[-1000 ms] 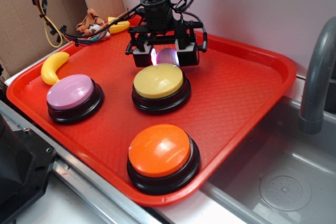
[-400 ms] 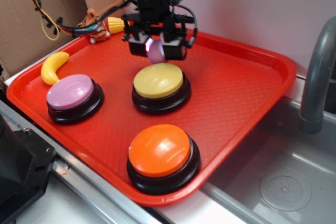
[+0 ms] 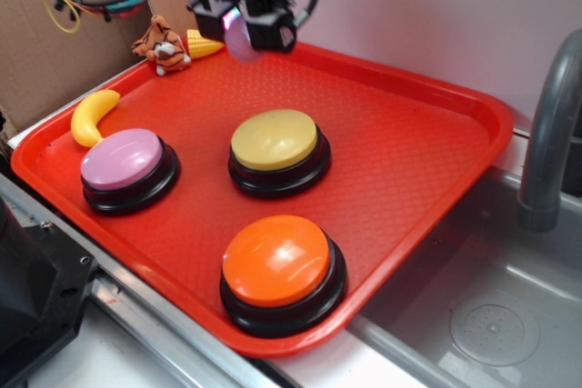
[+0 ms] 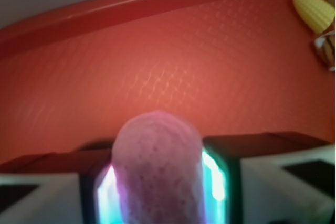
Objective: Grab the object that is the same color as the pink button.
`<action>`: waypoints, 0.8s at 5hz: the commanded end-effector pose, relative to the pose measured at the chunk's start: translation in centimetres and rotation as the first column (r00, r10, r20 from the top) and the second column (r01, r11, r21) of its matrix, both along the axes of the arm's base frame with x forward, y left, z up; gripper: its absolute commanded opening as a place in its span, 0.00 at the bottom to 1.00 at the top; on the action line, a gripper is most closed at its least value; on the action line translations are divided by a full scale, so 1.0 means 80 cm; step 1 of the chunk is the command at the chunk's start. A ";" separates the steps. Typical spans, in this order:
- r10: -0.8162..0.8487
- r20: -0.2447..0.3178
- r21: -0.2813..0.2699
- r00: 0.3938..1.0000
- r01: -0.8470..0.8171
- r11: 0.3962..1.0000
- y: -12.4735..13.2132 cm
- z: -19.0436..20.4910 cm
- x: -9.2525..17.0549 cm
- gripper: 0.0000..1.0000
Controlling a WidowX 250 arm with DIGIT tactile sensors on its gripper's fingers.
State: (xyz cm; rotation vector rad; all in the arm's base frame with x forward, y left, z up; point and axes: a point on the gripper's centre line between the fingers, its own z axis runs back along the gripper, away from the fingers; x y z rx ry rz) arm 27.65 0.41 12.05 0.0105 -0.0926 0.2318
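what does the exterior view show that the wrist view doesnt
Only the exterior view shows the pale pink dome button, yellow dome button, orange dome button, yellow plastic banana and grey faucet. Only the wrist view shows the dimpled surface of the small pale pink ball. Both show the ball between the fingers, the red plastic tray, toy corn cob and toy tiger.

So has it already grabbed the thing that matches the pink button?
Looks done: the pincer is shut on the small pink ball, held well above the red tray, far from the pink button. Nothing obvious remains except keeping hold.
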 end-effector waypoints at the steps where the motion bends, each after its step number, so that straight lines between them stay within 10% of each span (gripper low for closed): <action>1: -0.082 0.098 -0.043 0.992 0.086 0.995 0.022 0.089 -0.041 0.00; 4: -0.066 0.129 -0.105 0.989 0.080 0.991 0.016 0.096 -0.069 0.00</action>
